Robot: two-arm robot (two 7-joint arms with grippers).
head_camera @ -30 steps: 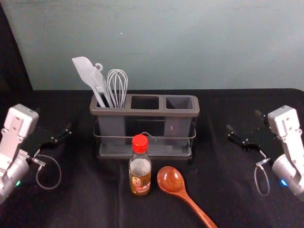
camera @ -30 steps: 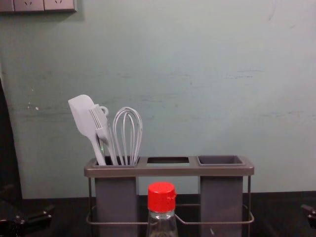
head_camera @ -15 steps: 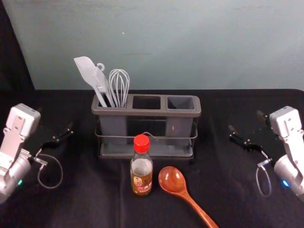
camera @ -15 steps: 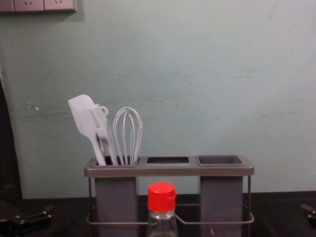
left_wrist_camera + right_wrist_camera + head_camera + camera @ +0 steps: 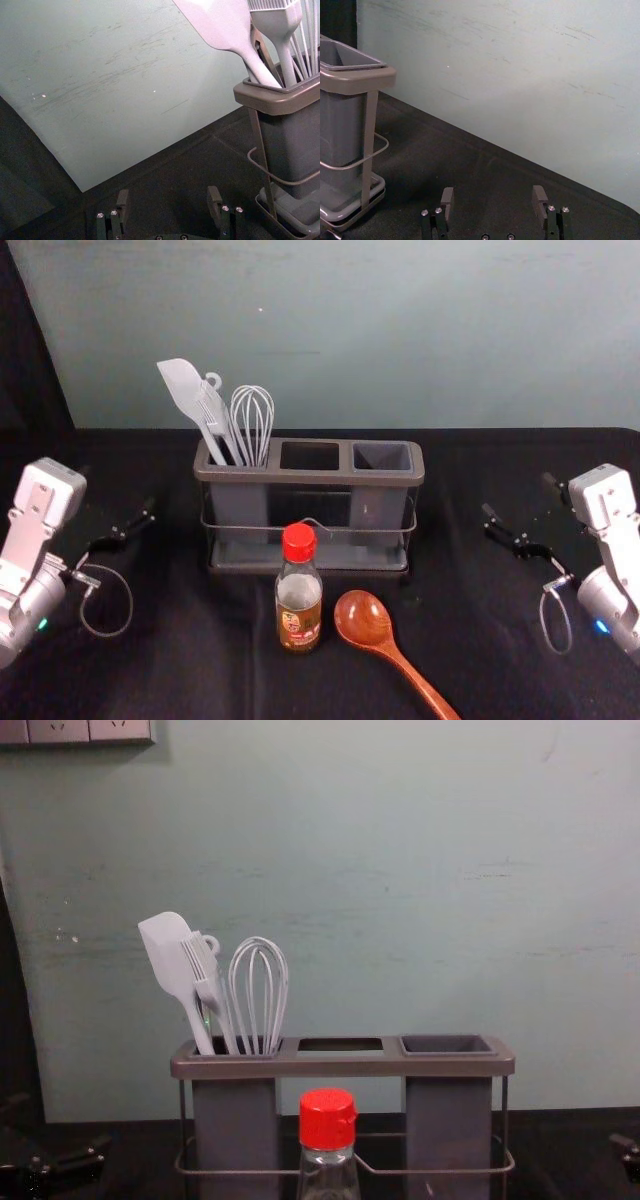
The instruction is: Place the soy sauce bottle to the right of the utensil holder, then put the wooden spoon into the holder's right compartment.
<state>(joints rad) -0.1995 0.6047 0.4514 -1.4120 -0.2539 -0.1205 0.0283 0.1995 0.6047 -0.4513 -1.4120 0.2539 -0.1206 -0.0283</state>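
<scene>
Both arms angle inward from the sides, left gripper (image 5: 116, 491) and right gripper (image 5: 517, 496) spread wide, flanking the utensil holder (image 5: 310, 477). Soy sauce bottle (image 5: 299, 602) stands upright on its near side, wooden spoon (image 5: 362, 618) lying just right.

"Which surfaces shine?"
"The spoon (image 5: 362, 618): glossy wood. The bottle's cap (image 5: 299, 542): smooth, shiny plastic."
"And duller ones?"
"The holder (image 5: 320, 477): smooth, matt plastic, with a metal rail (image 5: 455, 1172). Underneath, matt cloth (image 5: 180, 640)."
</scene>
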